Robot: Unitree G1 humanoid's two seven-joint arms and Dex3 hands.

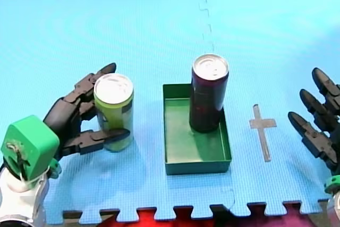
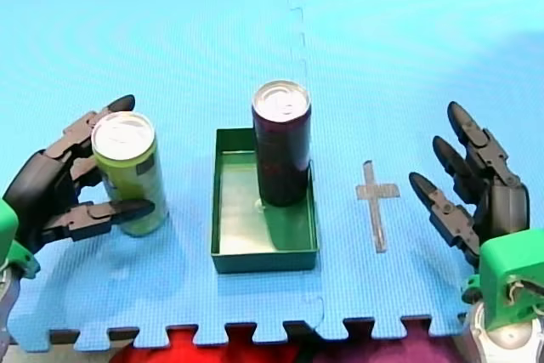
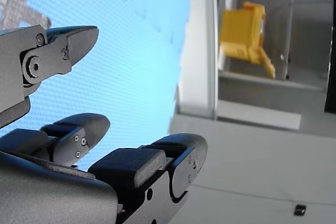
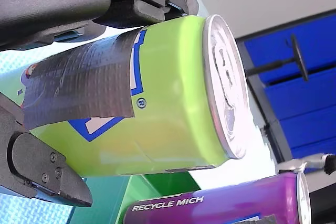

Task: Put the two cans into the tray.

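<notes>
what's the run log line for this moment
left hand: holding green can, left of tray | purple can: upright in tray | right hand: open, right of tray

We log a blue interlocking foam mat [image 1: 106, 25], grey tape cross [image 1: 262, 131] on it, white panel [image 3: 199, 51] beyond, yellow object [image 3: 244, 30] on grey shelving [image 3: 262, 90].

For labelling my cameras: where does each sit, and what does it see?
First head view: on the head, looking down at the mat; left hand holds the green can beside the tray.
Second head view: same scene, slightly aside; right hand near the tape cross.
First wrist view: at a wrist; fingers, mat behind.
Second wrist view: left wrist; shares the green can with head views.
</notes>
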